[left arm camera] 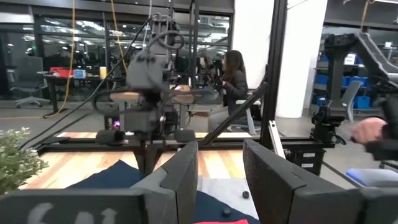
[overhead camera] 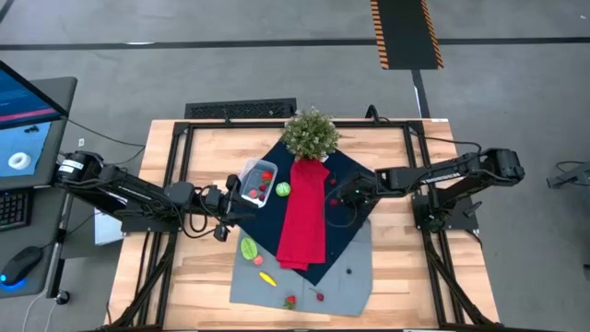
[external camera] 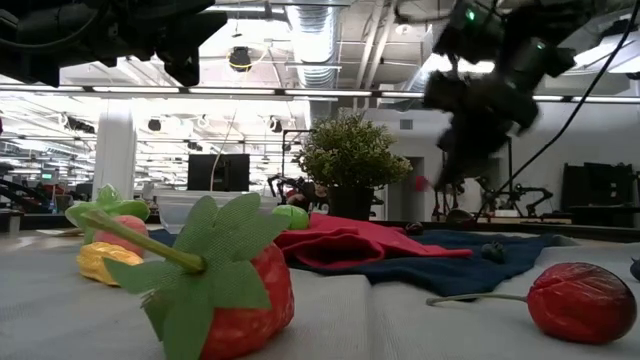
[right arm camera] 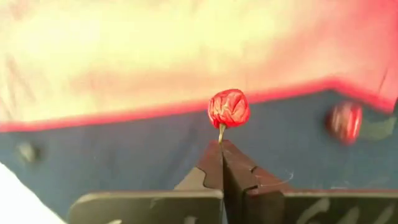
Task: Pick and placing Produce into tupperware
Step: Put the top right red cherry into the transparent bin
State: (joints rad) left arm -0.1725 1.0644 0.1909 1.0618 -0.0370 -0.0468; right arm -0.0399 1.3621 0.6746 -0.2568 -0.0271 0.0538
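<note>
My right gripper (right arm camera: 222,148) pinches a red berry (right arm camera: 228,107) by its stem, berry outward; left gripper (left arm camera: 221,174) gapes, visible from above.

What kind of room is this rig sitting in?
Probably a robotics lab or open workshop: exposed ceiling ducts, another robot arm on a bench behind the table, and a person at a workstation beyond. Yellow-black hazard tape marks the grey concrete floor.

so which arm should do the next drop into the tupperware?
Right. Its claw is shut on a red berry's stem, lifted above the cloths. The left claw is open and empty beside the tupperware.
</note>
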